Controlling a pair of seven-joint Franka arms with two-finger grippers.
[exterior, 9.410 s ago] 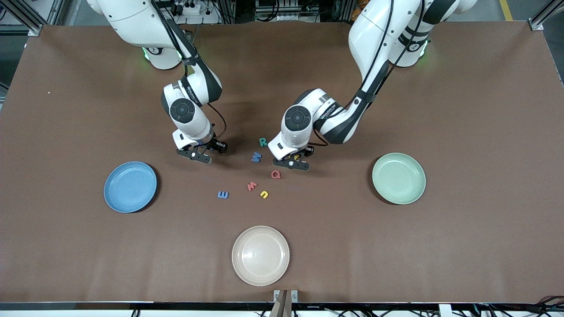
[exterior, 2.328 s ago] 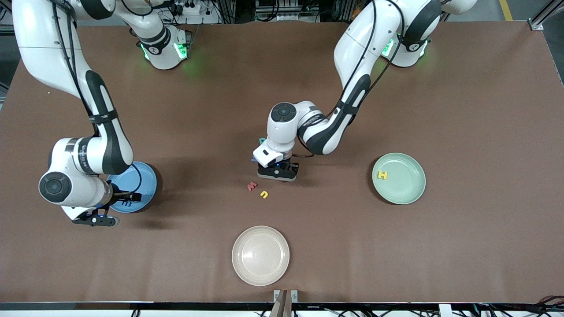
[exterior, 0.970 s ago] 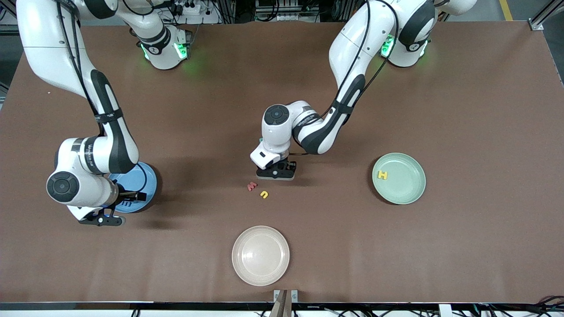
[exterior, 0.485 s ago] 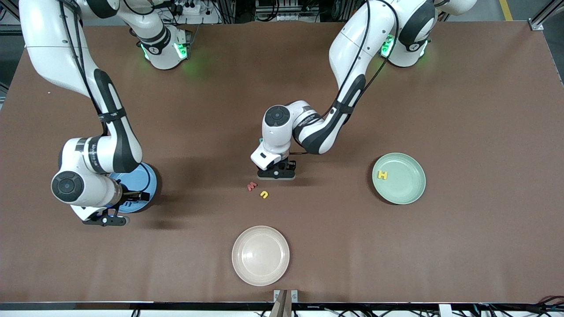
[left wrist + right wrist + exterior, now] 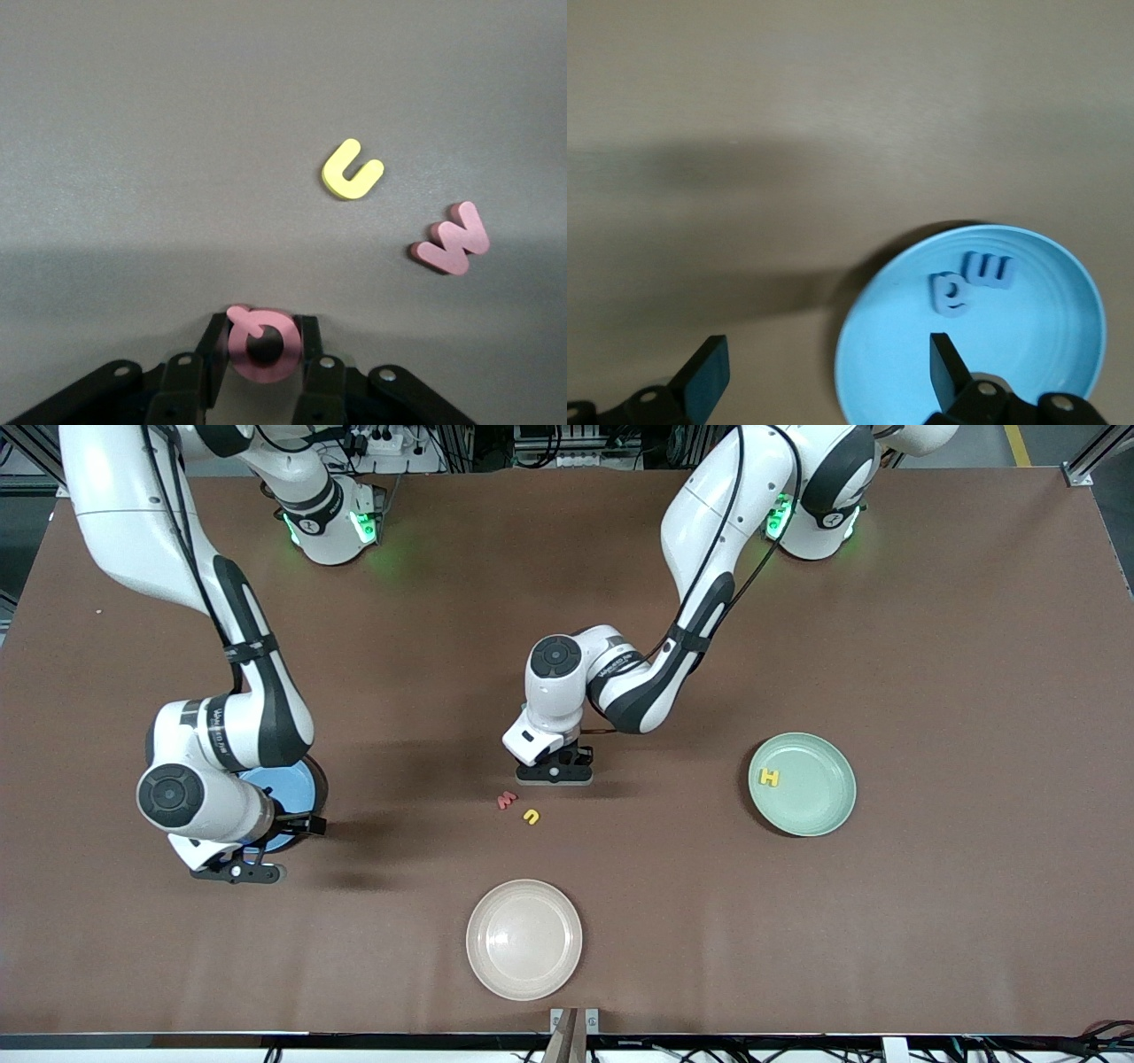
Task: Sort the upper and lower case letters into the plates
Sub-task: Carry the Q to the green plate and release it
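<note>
My left gripper [image 5: 554, 773] is shut on a pink-red letter Q [image 5: 264, 343], low at the table's middle. A red letter [image 5: 506, 800] and a yellow letter [image 5: 531, 816] lie just nearer the camera; the left wrist view shows them as a W shape [image 5: 452, 239] and a u shape [image 5: 352, 170]. My right gripper [image 5: 237, 871] is open and empty over the table at the blue plate's [image 5: 292, 790] near edge. That plate [image 5: 1028, 354] holds two blue letters [image 5: 950, 293] [image 5: 988, 268]. The pale green plate [image 5: 802, 784] holds a yellow H [image 5: 769, 778].
A cream-beige plate [image 5: 524, 939] sits near the table's front edge, nearer the camera than the loose letters. The right arm's wrist covers most of the blue plate in the front view. The left arm's wrist hides the table just beyond its gripper.
The right gripper has moved from the table's middle to the blue plate's near edge, open and empty. The left gripper has moved onto the Q. Earlier, the H and blue letters went into the plates.
</note>
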